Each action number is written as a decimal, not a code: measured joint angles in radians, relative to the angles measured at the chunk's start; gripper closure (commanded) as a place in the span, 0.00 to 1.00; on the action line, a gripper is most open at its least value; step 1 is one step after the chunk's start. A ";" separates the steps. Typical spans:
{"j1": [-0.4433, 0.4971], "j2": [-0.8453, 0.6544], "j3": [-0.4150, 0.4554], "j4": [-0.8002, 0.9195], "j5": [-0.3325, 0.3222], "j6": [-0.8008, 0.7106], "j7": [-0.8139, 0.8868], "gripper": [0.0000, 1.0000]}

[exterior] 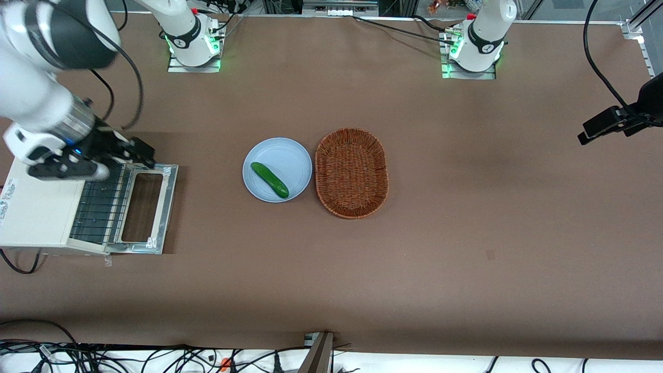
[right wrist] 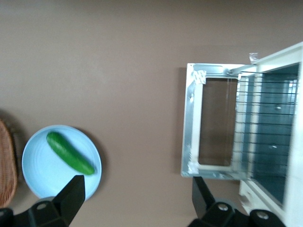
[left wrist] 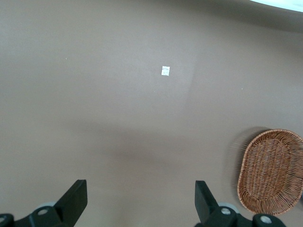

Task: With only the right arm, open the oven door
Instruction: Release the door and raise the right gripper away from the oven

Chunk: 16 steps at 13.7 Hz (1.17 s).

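Oven door lies folded flat on the worktop at the frame's left, before the oven; the hand, fingers spread and empty, hovers above its upper edge, where a careless descent could strike the frame.
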 measured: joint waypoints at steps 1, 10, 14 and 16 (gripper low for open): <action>-0.020 -0.034 0.014 0.010 0.000 -0.053 -0.026 0.00; -0.046 -0.081 0.051 0.078 0.000 -0.194 -0.043 0.00; -0.047 -0.081 0.051 0.085 -0.001 -0.205 -0.045 0.00; -0.048 -0.081 0.051 0.088 -0.001 -0.210 -0.047 0.00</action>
